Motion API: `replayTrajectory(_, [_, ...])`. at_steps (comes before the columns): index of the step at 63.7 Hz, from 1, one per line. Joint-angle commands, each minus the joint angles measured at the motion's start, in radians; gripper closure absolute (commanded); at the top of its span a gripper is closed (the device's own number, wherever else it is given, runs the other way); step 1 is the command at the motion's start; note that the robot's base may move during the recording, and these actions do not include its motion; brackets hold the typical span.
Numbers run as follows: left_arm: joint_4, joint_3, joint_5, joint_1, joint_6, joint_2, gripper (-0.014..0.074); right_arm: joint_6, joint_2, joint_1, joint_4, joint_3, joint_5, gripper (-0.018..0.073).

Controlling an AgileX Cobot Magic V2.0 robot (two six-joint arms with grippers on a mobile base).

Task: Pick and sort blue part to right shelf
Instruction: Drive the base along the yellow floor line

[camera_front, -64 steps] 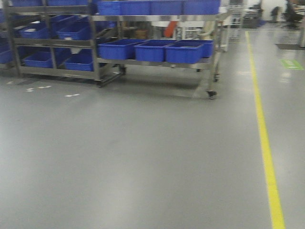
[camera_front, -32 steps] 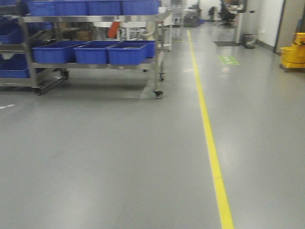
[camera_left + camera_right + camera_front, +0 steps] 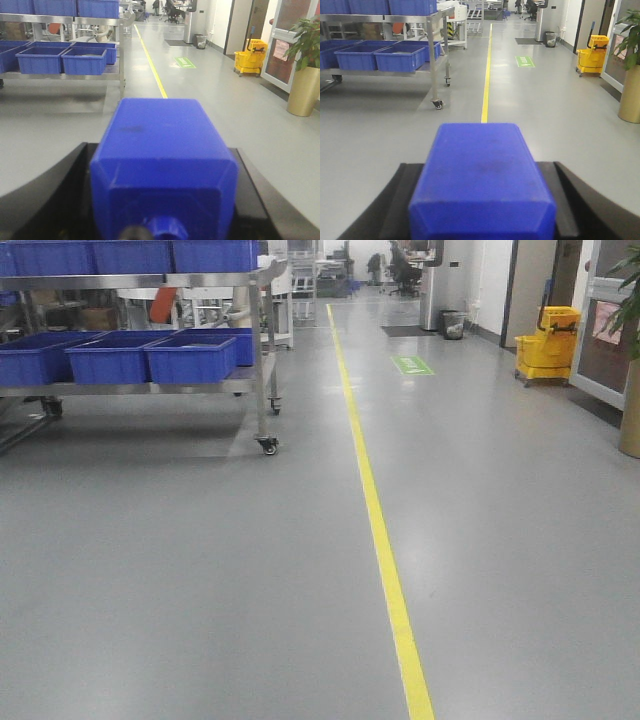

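My right gripper (image 3: 482, 212) is shut on the blue part (image 3: 482, 170), a solid-blue block that fills the gap between the black fingers (image 3: 385, 210). My left gripper (image 3: 161, 205) is shut on another blue block (image 3: 160, 140), smooth-faced with a round neck towards the camera. The steel shelf (image 3: 255, 340) with blue bins (image 3: 190, 358) stands on castors at the far left of the front view. It also shows in the left wrist view (image 3: 100, 21) and the right wrist view (image 3: 410, 19). Neither gripper shows in the front view.
A yellow floor line (image 3: 385, 560) runs away down the grey floor. A yellow mop bucket (image 3: 547, 340), a green floor mark (image 3: 412, 365) and a trash bin (image 3: 453, 324) lie to the right. A plant in a gold pot (image 3: 302, 90) stands by the doors.
The front view has swung to the right: the shelf has slid to the left edge, the yellow line has moved towards the middle, and the mop bucket has slid further into view.
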Motion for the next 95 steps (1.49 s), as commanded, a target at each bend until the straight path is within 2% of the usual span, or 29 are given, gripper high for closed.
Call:
replayTrajectory(1, [-0.021,-0.028,-0.075,0.003,-0.005,0.011,0.0265,-0.006,0.007,-0.005,-0.013,-0.030,-0.093,0.0157])
replayTrajectory(95, [-0.021,-0.028,-0.075,0.003,-0.005,0.011,0.0265,-0.006,0.007,-0.005,-0.013,-0.030,-0.093,0.0157])
